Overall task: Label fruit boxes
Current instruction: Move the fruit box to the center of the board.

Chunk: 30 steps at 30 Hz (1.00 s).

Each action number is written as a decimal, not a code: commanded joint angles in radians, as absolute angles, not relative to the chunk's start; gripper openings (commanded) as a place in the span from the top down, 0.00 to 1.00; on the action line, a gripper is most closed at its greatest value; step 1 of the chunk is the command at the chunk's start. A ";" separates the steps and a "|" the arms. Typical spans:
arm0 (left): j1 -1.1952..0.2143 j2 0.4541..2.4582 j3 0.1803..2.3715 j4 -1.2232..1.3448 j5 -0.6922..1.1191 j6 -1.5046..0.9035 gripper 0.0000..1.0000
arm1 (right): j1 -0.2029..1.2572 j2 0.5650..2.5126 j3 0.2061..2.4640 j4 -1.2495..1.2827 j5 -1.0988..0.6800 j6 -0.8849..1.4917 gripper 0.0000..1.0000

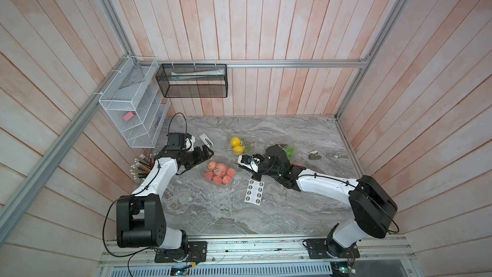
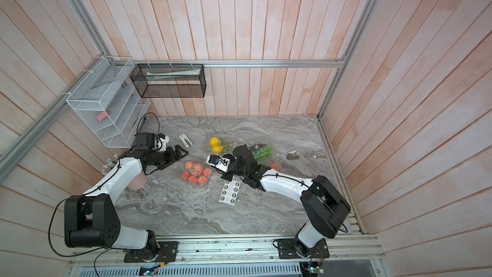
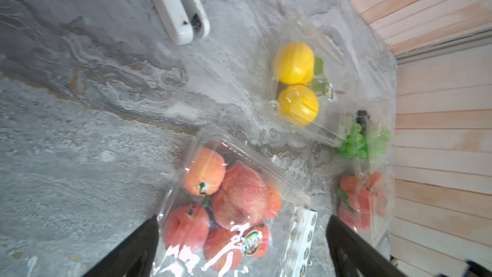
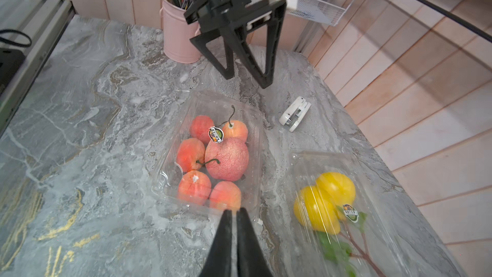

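We see soft, even light, faint shadows on the table (image 1: 266, 209). Glare streaks the fruit boxes (image 3: 231, 203) in our left wrist view (blurred throughout); wall planks (image 1: 53, 49) bow in both top views.

Your top views look steeply down from high on the whole grey marbled tabletop (image 1: 213, 217). Both wrist cameras sit close, sharing the clear plastic box of red-orange fruit (image 3: 234, 203) (image 4: 213, 155) from opposite sides.
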<state>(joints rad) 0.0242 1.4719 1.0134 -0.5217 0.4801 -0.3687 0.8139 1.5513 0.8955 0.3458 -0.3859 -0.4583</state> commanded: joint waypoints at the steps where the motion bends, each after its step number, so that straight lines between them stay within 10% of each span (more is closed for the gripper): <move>1: 0.027 1.536 1.022 -0.521 0.413 -0.370 0.00 | 0.798 1.491 0.840 0.426 -0.367 -0.328 0.82; 25: -0.178 1.279 0.870 -0.492 0.396 -0.432 0.00 | 0.536 1.045 0.529 0.502 -0.348 -0.052 0.65; 29: -0.153 1.141 0.849 -0.342 0.112 -0.386 0.00 | 0.394 0.932 0.456 0.486 -0.223 -0.003 0.45; 30: -0.142 1.104 0.811 -0.260 0.045 -0.354 0.00 | 0.343 0.908 0.427 0.491 -0.187 0.017 0.14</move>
<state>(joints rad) -0.1665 1.1866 0.8474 -0.4423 0.2962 -0.4110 0.4290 0.9562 0.4763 0.5014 -0.3092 -0.0460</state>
